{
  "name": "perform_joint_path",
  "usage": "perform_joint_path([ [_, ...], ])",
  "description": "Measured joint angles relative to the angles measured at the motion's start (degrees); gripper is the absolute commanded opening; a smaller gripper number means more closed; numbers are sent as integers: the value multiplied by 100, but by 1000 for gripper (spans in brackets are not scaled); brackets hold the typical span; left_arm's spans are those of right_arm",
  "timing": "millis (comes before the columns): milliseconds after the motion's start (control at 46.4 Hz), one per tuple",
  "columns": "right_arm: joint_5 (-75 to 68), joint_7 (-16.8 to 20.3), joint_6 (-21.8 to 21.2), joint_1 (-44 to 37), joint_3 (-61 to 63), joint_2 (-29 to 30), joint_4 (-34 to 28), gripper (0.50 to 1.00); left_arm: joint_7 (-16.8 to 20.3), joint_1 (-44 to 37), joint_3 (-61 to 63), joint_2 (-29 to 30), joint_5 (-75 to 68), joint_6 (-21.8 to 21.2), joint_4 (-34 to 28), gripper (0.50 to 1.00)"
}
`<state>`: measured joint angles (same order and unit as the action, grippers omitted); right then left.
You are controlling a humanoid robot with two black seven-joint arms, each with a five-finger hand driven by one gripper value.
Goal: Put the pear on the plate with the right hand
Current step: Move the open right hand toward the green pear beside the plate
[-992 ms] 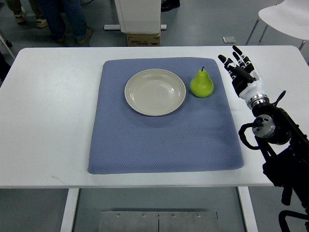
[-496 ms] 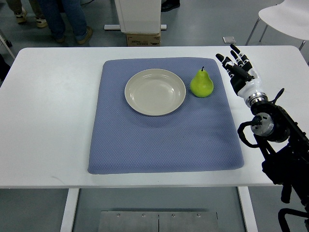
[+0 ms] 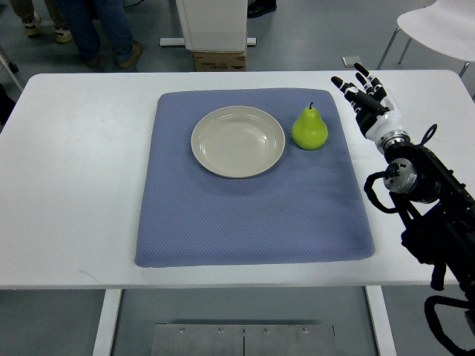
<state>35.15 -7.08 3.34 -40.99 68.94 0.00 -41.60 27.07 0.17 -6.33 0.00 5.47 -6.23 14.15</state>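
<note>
My right hand is hovering over the white desk just off the blue mat's right edge, fingers spread, holding nothing. Pear is standing upright on the mat, just beside the plate, on its right, and not touching it afaict. So I'm judging this as the reach step, w/ the grasp not yet made. Next I'm needing to swing left, wrap fingers round the pear's belly w/o tipping it, then lift it over the rim. Left arm isn't showing.
</note>
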Motion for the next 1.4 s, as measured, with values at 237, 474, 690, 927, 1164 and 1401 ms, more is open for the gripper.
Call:
perform_joint_path([
  [237,-6,-36,0,-125,-451,0,134,1000,0,0,0,0,0,0,0,1000],
  [474,-515,-285,16,-652,-1570,-80,743,998,0,1,0,0,-3,0,0,1000],
  [690,-945,-389,49,-949,-2090,-85,1123,1000,0,0,0,0,-2,-1,0,1000],
  [927,-718,-385,23,-1055,-1980,0,1560,1000,0,0,0,0,-2,-1,0,1000],
  [1164,-289,-387,-13,-1058,-1915,0,1602,1000,0,0,0,0,-2,-1,0,1000],
  [1401,-82,-457,-352,-1027,-1963,0,1578,1000,0,0,0,0,-2,-1,0,1000],
])
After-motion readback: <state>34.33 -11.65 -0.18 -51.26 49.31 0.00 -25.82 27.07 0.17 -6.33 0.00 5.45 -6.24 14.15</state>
